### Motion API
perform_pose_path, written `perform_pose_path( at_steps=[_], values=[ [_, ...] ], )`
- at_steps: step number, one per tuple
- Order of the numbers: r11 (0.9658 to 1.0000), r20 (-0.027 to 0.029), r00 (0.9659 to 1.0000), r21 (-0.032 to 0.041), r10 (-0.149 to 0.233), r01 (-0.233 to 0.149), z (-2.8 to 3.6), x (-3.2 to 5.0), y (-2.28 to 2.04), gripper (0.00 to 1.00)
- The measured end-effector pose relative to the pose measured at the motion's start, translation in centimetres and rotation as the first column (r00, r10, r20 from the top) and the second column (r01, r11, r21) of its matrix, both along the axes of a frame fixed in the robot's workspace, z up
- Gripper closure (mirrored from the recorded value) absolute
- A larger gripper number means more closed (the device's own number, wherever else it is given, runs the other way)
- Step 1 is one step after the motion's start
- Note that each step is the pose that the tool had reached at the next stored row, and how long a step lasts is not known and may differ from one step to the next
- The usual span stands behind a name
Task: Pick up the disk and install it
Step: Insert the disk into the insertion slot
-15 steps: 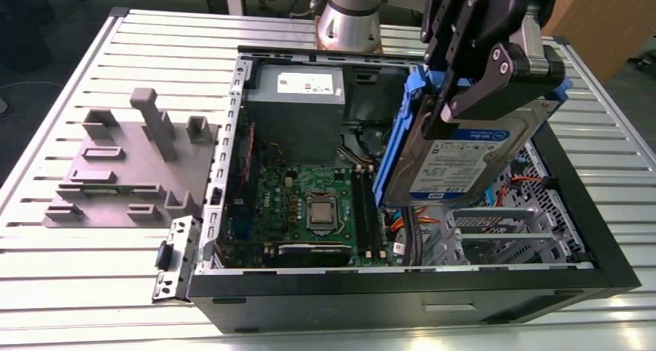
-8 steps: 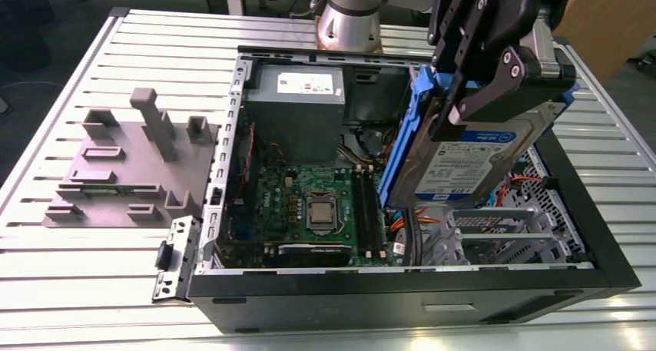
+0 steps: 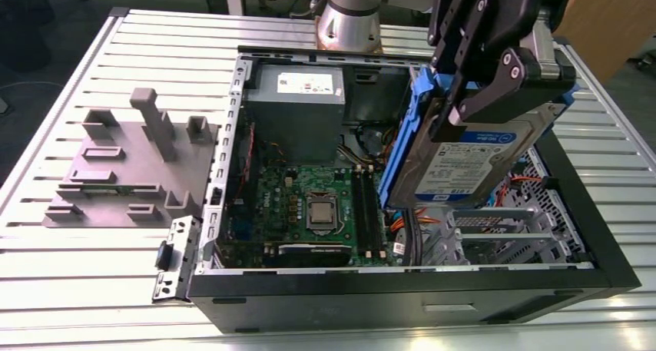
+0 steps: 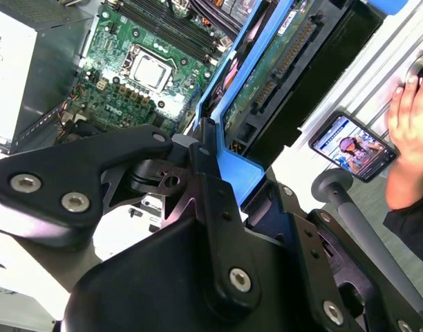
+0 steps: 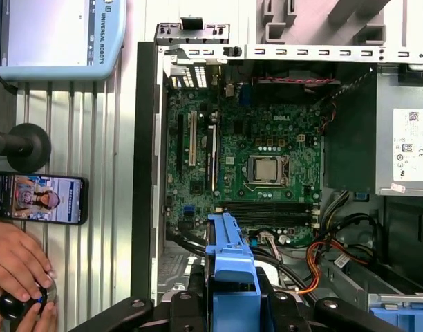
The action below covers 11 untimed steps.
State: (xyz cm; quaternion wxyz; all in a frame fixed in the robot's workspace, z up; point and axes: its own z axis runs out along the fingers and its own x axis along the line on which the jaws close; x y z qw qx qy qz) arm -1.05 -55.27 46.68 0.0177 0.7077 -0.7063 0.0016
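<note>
Slatted metal table [image 3: 82,289] carries an open case [image 3: 410,289]. In the exterior view's upper right, the gripper [image 3: 477,97] has its fingers clamped on the disk [image 3: 477,155], which hangs tilted above the case's cage [image 3: 502,236].

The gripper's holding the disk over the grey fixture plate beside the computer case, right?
No. The gripper holds the disk over the open computer case itself, not over the grey fixture plate beside it, as the exterior view shows.
</note>
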Motion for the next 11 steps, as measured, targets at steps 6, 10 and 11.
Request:
perform_pose_path(
  at_steps=[6,10,11],
  values=[
    [1.0,-0.0001,1.0,-0.0004,0.0,0.0,-0.18,0.58,-0.1,0.64],
    [1.0,-0.0001,1.0,-0.0005,0.0,0.0,-0.36,1.33,-0.13,0.64],
    [1.0,-0.0001,1.0,-0.0004,0.0,0.0,-0.41,1.53,-0.14,0.64]
  ],
)
